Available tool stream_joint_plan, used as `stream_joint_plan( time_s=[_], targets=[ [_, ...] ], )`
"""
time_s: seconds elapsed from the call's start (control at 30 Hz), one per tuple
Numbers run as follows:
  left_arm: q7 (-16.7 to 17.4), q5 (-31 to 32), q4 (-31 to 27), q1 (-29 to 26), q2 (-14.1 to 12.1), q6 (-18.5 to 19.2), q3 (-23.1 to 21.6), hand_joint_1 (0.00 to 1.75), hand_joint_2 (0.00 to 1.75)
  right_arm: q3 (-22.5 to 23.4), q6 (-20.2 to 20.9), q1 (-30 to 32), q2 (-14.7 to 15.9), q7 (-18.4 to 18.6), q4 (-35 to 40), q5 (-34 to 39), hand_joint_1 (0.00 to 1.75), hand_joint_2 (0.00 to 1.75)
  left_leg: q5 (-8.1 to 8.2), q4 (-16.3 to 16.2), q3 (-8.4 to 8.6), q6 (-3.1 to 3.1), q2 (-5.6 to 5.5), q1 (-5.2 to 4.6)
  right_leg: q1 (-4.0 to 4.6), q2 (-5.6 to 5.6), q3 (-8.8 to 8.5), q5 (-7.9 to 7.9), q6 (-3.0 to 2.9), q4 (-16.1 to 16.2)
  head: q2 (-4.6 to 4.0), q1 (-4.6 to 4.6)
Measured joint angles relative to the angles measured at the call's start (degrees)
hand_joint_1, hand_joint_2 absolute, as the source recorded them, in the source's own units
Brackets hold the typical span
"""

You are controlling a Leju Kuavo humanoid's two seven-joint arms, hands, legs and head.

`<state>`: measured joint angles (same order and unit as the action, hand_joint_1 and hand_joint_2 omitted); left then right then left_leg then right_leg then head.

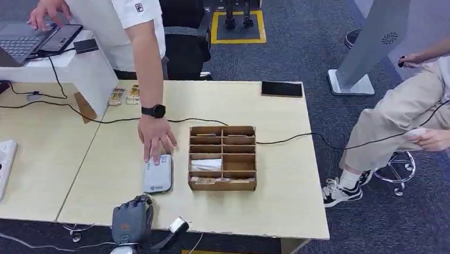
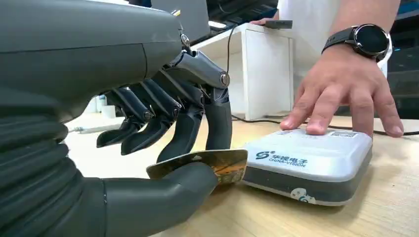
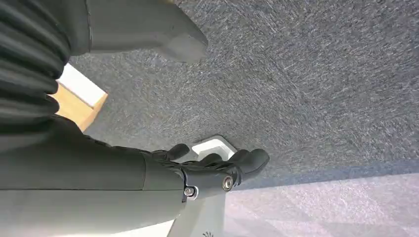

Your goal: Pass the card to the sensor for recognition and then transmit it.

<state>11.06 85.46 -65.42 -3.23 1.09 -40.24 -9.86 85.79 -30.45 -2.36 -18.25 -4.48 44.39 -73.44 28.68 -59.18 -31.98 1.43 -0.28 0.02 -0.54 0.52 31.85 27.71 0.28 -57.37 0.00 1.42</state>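
The left hand pinches the card between its thick thumb and the tips of its darker fingers, holding it roughly flat just above the wooden table. The card's leading edge sits just short of the sensor, a white-and-grey reader box lying directly ahead of the fingertips, close to touching its near side but not yet over its top. A person's hand, with a dark watch at the wrist, presses on the far end of the sensor, beyond the card. The main risk, as I judge it, is that the card butts into the reader's side wall instead of clearing its upper face; that could twist it out of the shallow pinch or shove the box. A second risk is contact with the person's fingers if the hand travels too far across the top. Further off, past the sensor, stands a wooden divided box. The right hand hangs over grey carpet, fingers apparently extended with nothing visible in them, though the angle is poor.
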Motion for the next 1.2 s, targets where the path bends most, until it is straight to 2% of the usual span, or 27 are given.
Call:
stream_joint_plan(
  time_s=[0.17, 0.23, 0.4, 0.53, 0.7, 0.83, 1.03, 1.2],
  targets=[
    [-2.1, -0.2, -1.4, -0.7, 1.8, 0.0, 2.9, 1.75, 1.75, 0.0, -0.1, 0.0, 0.1, 0.0, -0.1, 0.0, 0.00, 1.75, 0.00, 0.0, 0.00, 0.00, 0.00, 0.00, 0.00, 0.00, 0.00, 0.00, 0.00, 0.0, 0.00, 0.00],
    [-4.0, -0.2, -3.3, -1.2, 2.7, -0.1, 4.6, 1.75, 1.75, 0.0, -0.2, 0.0, 0.1, 0.0, -0.1, 0.0, 0.00, 1.75, 0.00, 0.0, 0.01, 0.00, 0.00, 0.00, 0.00, 0.00, 0.00, 0.00, 0.00, 0.0, 0.00, 0.00],
    [-10.7, -1.4, -9.5, -1.7, 6.1, -0.1, 10.4, 1.75, 1.75, 0.0, -0.2, 0.0, 0.2, -0.1, -0.3, 0.0, 0.00, 1.75, 0.00, 0.0, -0.01, 0.00, -0.03, 0.00, 0.01, -0.01, 0.00, 0.00, 0.00, 0.0, 0.00, 0.00],
    [-17.6, -4.3, -14.5, -1.5, 9.5, -0.1, 15.3, 1.75, 1.75, 0.0, -0.3, 0.0, 0.2, -0.2, -0.4, 0.0, 0.00, 1.75, 0.00, 0.0, 0.00, 0.00, -0.01, 0.00, 0.00, -0.01, 0.00, -0.01, 0.00, 0.0, 0.00, 0.00],
    [-22.1, -6.4, -18.6, -0.9, 12.8, 0.0, 19.6, 1.75, 1.75, 0.0, -0.4, 0.0, 0.2, -0.2, -0.7, 0.0, 0.00, 1.75, 0.00, 0.0, 0.00, 0.00, -0.02, 0.00, 0.00, -0.01, 0.00, 0.00, 0.00, 0.0, 0.00, 0.02],
    [-23.9, -7.5, -20.0, -0.3, 14.5, 0.0, 21.5, 1.75, 1.75, -0.1, -0.5, 0.0, 0.2, -0.3, -1.0, 0.0, 0.00, 1.75, 0.00, 0.0, 0.00, 0.00, -0.02, 0.00, 0.01, -0.01, 0.01, 0.00, 0.00, 0.0, 0.00, 0.00],
    [-24.7, -7.8, -20.1, 0.7, 14.6, 0.0, 22.4, 1.75, 1.75, -0.4, -1.1, -0.1, 0.3, -1.0, -1.7, -0.1, 0.00, 1.75, 0.00, 0.0, 0.01, 0.00, -0.01, 0.00, 0.01, 0.00, 0.03, 0.00, 0.00, 0.0, 0.00, 0.00],
    [-20.8, -4.4, -17.9, 3.1, 14.3, 0.0, 22.4, 1.75, 1.75, -1.1, -1.2, -0.3, 1.0, -1.4, -3.2, -0.1, 0.00, 1.75, -0.01, 0.0, 0.04, 0.00, 0.01, 0.00, 0.00, 0.00, 0.01, -0.01, 0.00, 0.0, 0.00, 0.00]
  ],
)
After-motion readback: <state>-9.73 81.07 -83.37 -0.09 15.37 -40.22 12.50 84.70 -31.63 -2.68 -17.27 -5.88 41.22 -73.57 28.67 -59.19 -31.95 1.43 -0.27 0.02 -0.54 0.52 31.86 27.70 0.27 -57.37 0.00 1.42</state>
